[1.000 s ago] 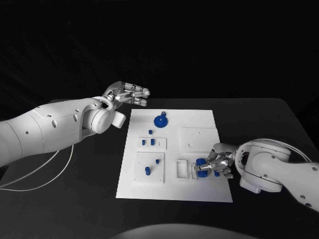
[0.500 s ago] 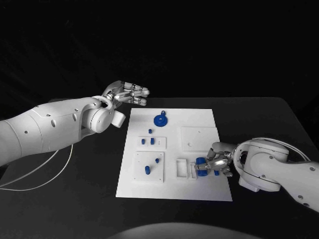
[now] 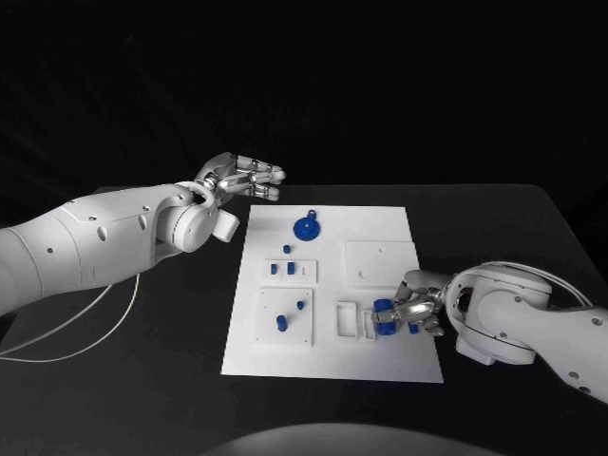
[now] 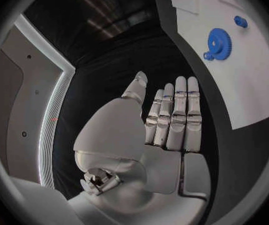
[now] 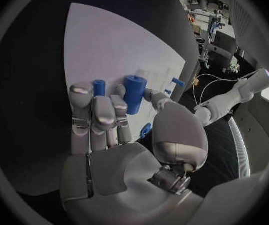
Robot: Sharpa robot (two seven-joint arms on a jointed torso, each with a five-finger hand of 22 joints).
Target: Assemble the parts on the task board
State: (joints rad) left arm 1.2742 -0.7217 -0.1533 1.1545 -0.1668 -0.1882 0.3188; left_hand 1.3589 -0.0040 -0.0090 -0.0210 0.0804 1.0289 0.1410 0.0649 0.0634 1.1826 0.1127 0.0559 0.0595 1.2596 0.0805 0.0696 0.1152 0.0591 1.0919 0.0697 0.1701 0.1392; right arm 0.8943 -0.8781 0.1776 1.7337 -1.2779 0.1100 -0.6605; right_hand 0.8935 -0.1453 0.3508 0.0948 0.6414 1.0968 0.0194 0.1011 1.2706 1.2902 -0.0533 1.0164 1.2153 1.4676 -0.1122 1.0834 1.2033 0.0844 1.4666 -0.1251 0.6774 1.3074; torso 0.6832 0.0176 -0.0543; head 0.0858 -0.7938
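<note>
The white task board (image 3: 387,223) lies in the middle of the black table. My right hand (image 3: 414,312) rests over its near right part and pinches a blue cylinder (image 5: 134,92) between thumb and fingers; the cylinder (image 3: 384,319) stands next to a white slotted block (image 3: 348,321). A second blue piece (image 5: 99,87) shows just past the fingertips. A blue gear (image 3: 306,229) sits at the far end of the board. Small blue pegs stand in two white blocks, the farther (image 3: 289,270) and the nearer (image 3: 279,325). My left hand (image 3: 242,178) hangs open beyond the board's far left corner, fingers straight, holding nothing.
A square white plate (image 3: 381,262) sits on the board's right half. A white cable (image 3: 71,332) runs along the table under my left arm. In the left wrist view the gear (image 4: 219,37) and a small blue peg (image 4: 239,21) lie on the board (image 4: 247,85).
My right hand has turned slightly over the near right of the board, keeping the blue cylinder in its fingers. The left arm has not moved.
</note>
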